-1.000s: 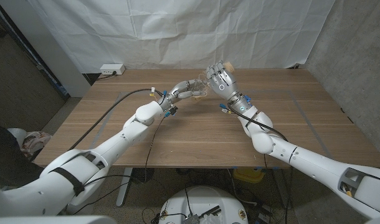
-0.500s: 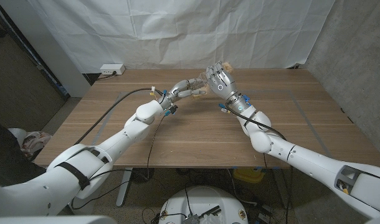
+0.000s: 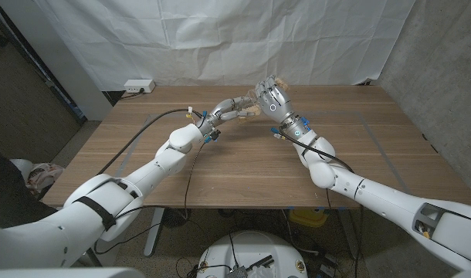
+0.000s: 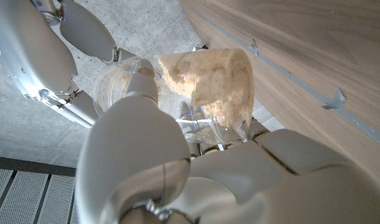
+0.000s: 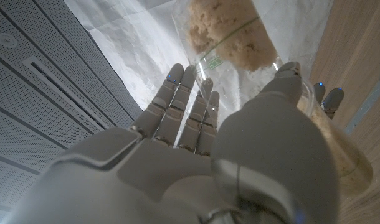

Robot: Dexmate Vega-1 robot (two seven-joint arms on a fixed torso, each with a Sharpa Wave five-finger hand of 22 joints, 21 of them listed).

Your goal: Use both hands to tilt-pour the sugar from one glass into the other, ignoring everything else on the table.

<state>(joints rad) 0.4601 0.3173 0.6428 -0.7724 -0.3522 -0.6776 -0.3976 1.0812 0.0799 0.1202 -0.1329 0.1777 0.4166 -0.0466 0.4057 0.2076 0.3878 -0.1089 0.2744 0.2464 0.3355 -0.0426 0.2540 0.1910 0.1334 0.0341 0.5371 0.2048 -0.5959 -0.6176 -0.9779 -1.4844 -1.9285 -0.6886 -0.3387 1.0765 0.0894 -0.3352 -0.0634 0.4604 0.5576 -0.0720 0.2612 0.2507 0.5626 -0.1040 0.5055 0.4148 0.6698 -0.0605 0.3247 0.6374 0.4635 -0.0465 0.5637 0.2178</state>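
Robotics lab or test bay: wooden table (image 3: 243, 166) set before a hung white backdrop sheet (image 3: 220, 38), bare concrete wall (image 3: 444, 62), power strip (image 3: 139, 86).

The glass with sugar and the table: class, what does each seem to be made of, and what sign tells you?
Glass: clear, smooth, thin-walled, maybe plastic rather than true glass; the tan sugar shows through its wall. Table: wood or wood-look laminate, matte, with brown grain lines running along it.

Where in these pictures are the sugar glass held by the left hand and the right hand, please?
sugar glass (image 4: 205, 84), left wrist view, on its sugar-filled wall.
right hand (image 3: 272, 98), head view, on the back of the hand.
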